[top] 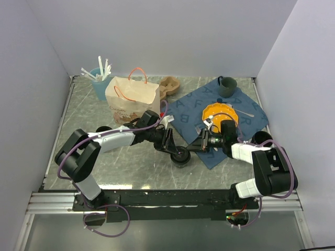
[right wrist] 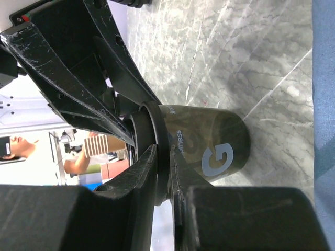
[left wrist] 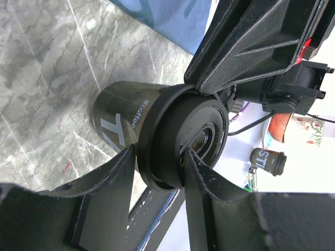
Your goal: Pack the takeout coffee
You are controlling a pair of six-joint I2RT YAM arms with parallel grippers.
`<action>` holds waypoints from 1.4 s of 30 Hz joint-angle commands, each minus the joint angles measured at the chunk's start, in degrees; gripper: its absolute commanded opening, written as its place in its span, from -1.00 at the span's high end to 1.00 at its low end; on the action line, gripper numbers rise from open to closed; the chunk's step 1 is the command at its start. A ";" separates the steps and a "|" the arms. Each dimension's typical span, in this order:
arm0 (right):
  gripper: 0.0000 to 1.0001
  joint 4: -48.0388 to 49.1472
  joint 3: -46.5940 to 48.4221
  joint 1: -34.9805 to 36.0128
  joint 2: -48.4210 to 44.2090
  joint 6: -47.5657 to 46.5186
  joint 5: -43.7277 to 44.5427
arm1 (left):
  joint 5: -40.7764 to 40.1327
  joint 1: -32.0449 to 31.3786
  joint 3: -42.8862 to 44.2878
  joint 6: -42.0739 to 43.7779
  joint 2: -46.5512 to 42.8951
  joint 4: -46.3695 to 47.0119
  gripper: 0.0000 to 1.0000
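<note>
Black and lidded, the coffee (top: 181,156) stands upright on the marble tabletop (top: 125,170), caught between the 2 sets of fingers, which reach in from opposite sides and meet at its lid. The left fingers (left wrist: 191,164) are closed on the lid's rim: in the left wrist view 1 finger lies under the rim against the cup wall and the other across the lid's top, with white "#coffee" lettering showing just beyond them. The right fingers (right wrist: 149,162) pinch the same rim from the opposite side, drawn nearly together with only the rim's edge between them; a grey "G" on the cup wall sits just past their tips. Each wrist view shows the other arm's fingers directly across the lid. Behind the left fingers, well apart from them, stands a brown paper bag (top: 133,94) with orange handles, and a light-blue cup of white sticks (top: 99,83) is beyond it, further out on the left fingers' side. Behind the right fingers lies a blue lettered cloth (top: 191,107), its near corner just beside them, carrying an orange plate (top: 219,111) close behind the right wrist and a teal mug (top: 226,86) at the far end.
</note>
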 commanded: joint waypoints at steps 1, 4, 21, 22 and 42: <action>0.50 -5.86 -2.79 2.26 1.24 -1.74 4.65 | -16.11 -1.19 -6.84 4.96 6.52 -12.57 0.13; 0.28 -16.92 3.97 2.09 -4.82 -3.84 8.05 | -16.02 -1.19 -7.28 4.09 5.82 -12.13 0.13; 0.18 -40.60 7.60 1.64 -27.22 3.26 22.66 | -18.83 -1.37 -8.34 -1.89 2.57 -12.22 0.13; 0.18 -39.63 6.55 1.82 -28.29 4.14 22.84 | -18.92 -1.46 -8.42 -1.98 2.39 -12.22 0.13; 0.28 -25.91 -0.76 8.94 -28.83 12.15 26.80 | -18.30 -1.63 -9.57 -3.21 2.83 -11.17 0.14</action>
